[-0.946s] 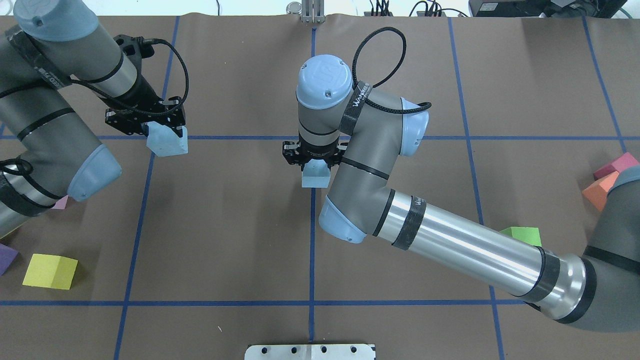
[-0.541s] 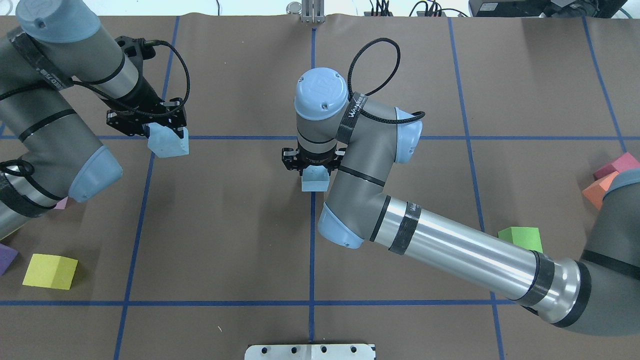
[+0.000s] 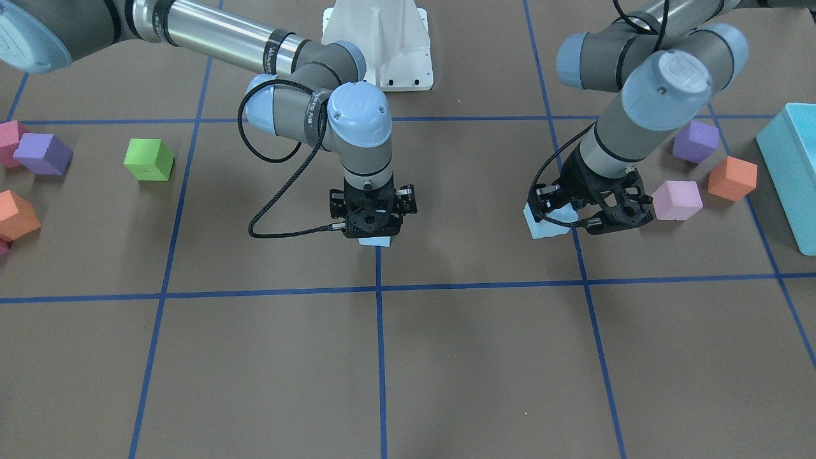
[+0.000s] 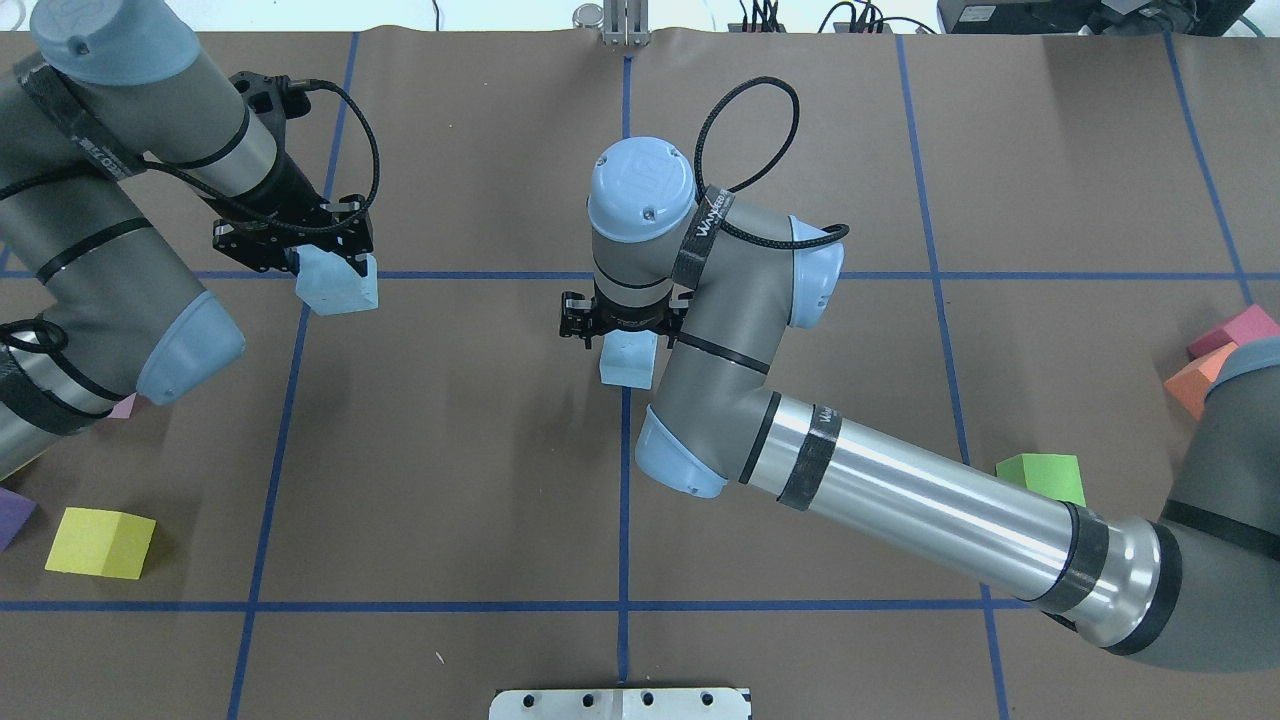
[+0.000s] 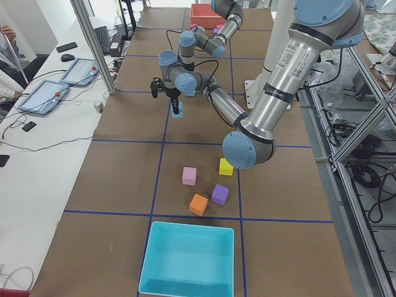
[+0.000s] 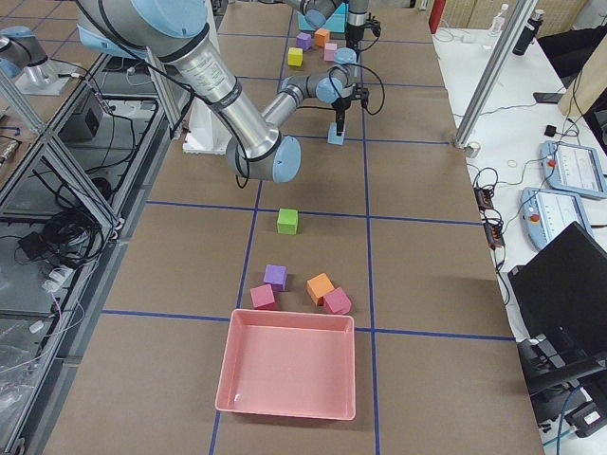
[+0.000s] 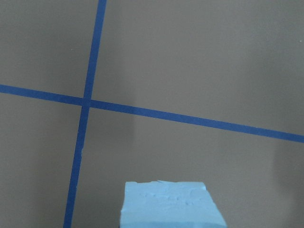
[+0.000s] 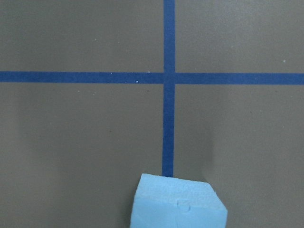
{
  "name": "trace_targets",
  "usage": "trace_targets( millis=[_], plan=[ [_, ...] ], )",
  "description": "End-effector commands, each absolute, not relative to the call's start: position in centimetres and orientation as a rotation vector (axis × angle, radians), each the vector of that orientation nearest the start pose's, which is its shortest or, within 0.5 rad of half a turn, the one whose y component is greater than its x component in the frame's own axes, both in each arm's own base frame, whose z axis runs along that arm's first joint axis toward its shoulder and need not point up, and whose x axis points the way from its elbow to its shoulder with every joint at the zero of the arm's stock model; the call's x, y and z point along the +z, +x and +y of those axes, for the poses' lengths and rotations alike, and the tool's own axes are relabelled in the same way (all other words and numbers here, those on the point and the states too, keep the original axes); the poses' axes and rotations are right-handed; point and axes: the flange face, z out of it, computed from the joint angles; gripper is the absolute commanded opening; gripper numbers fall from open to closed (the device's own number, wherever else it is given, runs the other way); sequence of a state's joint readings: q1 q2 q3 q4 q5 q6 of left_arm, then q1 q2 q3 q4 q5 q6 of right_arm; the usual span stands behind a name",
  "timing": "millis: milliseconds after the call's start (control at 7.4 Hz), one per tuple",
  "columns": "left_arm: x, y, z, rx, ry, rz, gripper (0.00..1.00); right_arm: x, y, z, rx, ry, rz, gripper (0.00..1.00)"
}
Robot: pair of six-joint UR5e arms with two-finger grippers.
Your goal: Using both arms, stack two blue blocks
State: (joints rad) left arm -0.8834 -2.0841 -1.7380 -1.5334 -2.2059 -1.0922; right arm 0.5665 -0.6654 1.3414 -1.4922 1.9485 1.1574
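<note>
The right gripper (image 4: 622, 326) has just released the first blue block (image 4: 628, 362), low at the centre line (image 4: 624, 500) of the surface (image 4: 450, 450), apparently placing the base, while the left gripper (image 4: 322, 256) clasps the second blue block (image 4: 338, 286) well apart, so next it must carry that across and square it on top.

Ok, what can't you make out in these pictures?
Front-facing view: the right end effector covers the right blue block except a sliver; contact with the table unclear.
Overhead view: the left arm hides most of a pink cube; the frame edge cuts a purple cube.
Left wrist view: bottom edge crops the left blue block.
</note>
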Motion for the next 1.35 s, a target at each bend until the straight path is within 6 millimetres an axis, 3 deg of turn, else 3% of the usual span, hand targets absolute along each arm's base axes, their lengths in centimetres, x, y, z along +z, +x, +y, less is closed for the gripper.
trace_targets(
  millis=[0, 135, 405, 541, 676, 946, 1216],
  plan=[
    [25.5, 37.1, -54.9, -0.181, -0.096, 0.876, 0.46, 17.2, -55.4, -53.1, 0.057, 0.073, -0.856, 1.00],
    [23.2, 39.7, -55.3, -0.175, -0.062, 0.867, 0.45, 19.1, -52.4, -55.8, 0.077, 0.093, -0.836, 1.00],
    [18.4, 46.4, -55.6, -0.128, -0.039, 0.854, 0.45, 25.0, -44.9, -60.9, -0.005, 0.108, -0.807, 1.00],
    [16.4, 49.4, -54.8, -0.100, -0.023, 0.846, 0.45, 27.8, -41.3, -62.7, -0.053, 0.120, -0.795, 1.00],
    [14.9, 51.9, -53.6, -0.059, -0.002, 0.846, 0.44, 29.8, -39.2, -63.7, -0.078, 0.135, -0.773, 1.00],
    [12.5, 55.8, -52.1, -0.019, -0.007, 0.843, 0.44, 32.0, -37.5, -64.0, -0.070, 0.147, -0.781, 1.00],
    [12.5, 57.1, -51.3, -0.005, -0.012, 0.852, 0.44, 35.0, -36.9, -63.4, -0.084, 0.184, -0.803, 1.00]
  ],
)
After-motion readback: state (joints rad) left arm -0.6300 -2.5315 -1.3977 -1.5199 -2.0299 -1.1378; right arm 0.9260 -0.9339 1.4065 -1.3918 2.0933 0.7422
